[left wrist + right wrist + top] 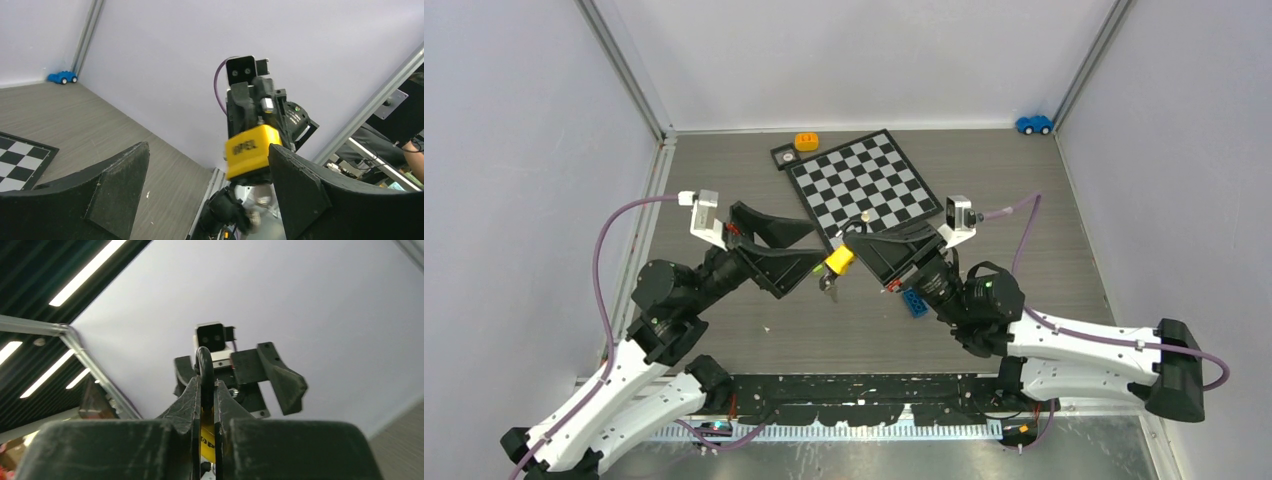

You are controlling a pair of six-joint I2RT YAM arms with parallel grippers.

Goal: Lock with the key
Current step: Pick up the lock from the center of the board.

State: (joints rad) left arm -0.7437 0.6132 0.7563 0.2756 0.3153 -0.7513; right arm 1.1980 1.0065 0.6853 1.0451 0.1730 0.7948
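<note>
Aloft over mid-table, between the two grippers: padlock (839,260).
Clamped by its shackle in the right gripper (852,243), left gripper (817,252) gaping just left of it, key (828,287) hanging beneath. Behind, chessboard (864,185); beyond its far-left corner, small block (806,141); far-right corner, toy car (1034,124); under the right gripper, brick (915,302).

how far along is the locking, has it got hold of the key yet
Done: the yellow block-shaped padlock hangs clear of the table, the right gripper shut on its dark metal shackle. In hand: the open left gripper hovers by the padlock body, holding nothing. Left: gripping and turning the small silvery keys that seem to hang beneath it.
</note>
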